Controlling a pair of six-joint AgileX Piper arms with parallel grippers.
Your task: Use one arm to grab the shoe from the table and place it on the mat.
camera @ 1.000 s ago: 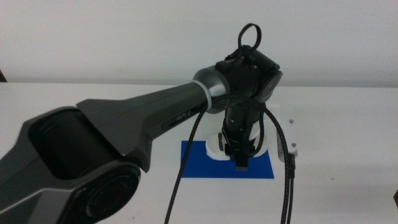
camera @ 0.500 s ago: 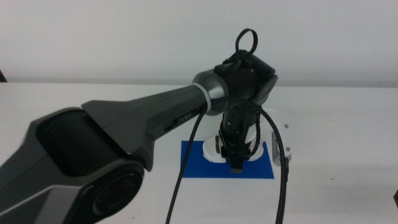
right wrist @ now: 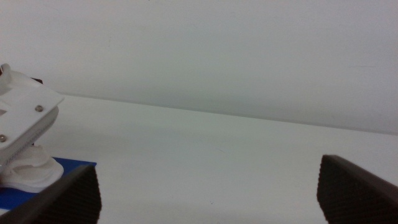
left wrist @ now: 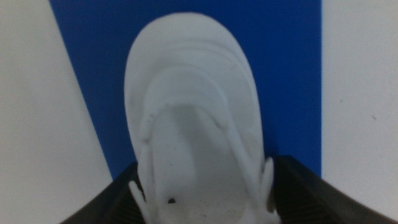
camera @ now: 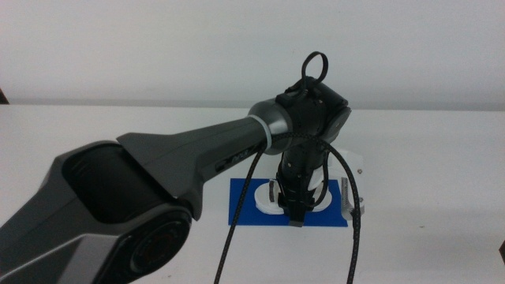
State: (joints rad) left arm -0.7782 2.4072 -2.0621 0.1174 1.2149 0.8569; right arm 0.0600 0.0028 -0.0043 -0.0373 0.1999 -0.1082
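White shoe (left wrist: 193,106) clamped in left gripper (camera: 295,207), over blue mat (camera: 245,207) on table (camera: 442,158); contact with mat unclear. Right gripper (right wrist: 205,186) parked aside, jaws spread.

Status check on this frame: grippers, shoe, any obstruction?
Left gripper shut on shoe, over the mat. Right gripper open, waiting aside. Nothing in the way.

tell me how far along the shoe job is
Done: the shoe is off the bare table and over the blue mat. In hand: the left hand is shut on it, down at the mat. Left: let go and lift away. The right hand waits open, off to the side.
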